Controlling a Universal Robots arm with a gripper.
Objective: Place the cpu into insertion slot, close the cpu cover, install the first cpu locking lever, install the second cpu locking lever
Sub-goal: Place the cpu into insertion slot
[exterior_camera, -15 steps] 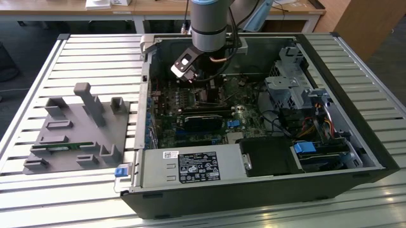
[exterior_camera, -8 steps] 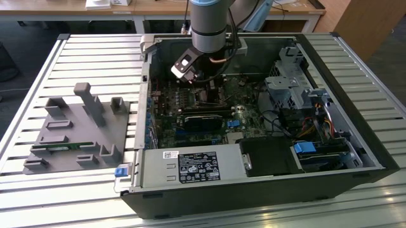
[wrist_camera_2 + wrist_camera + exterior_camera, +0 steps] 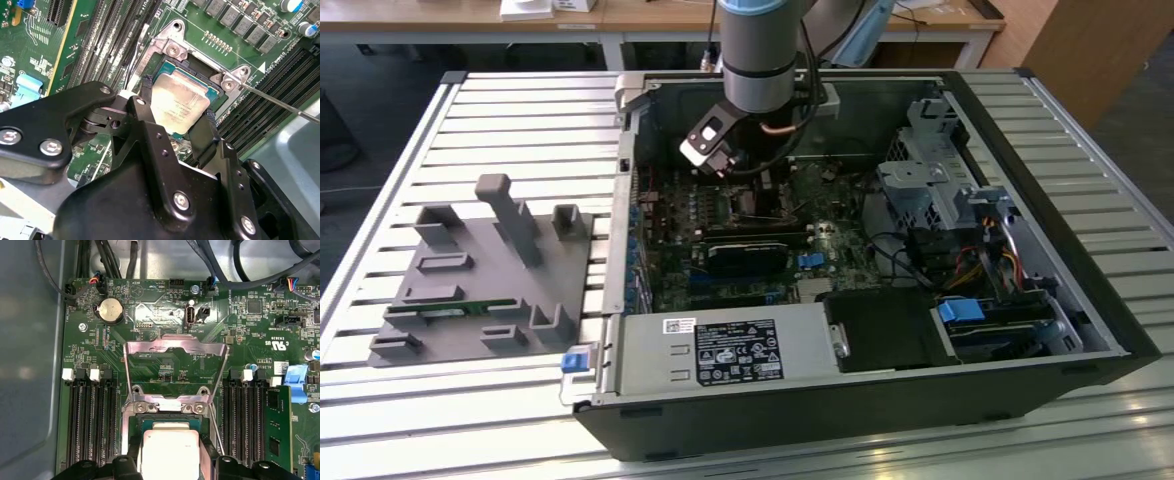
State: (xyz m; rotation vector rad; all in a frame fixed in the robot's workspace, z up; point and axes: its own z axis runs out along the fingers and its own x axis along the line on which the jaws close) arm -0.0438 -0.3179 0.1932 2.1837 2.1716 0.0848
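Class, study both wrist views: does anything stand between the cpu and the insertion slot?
Nothing visible does. The claw holds the cpu right at the insertion slot, and the cpu cover stands open, tipped back off the slot.

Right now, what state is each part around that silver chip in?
cpu: gripped by the end effector, at the insertion slot; seating unclear.
end effector: shut on the cpu.
cpu cover: open, swung up.
locking lever: unlatched, swung clear.
computer case: side open.
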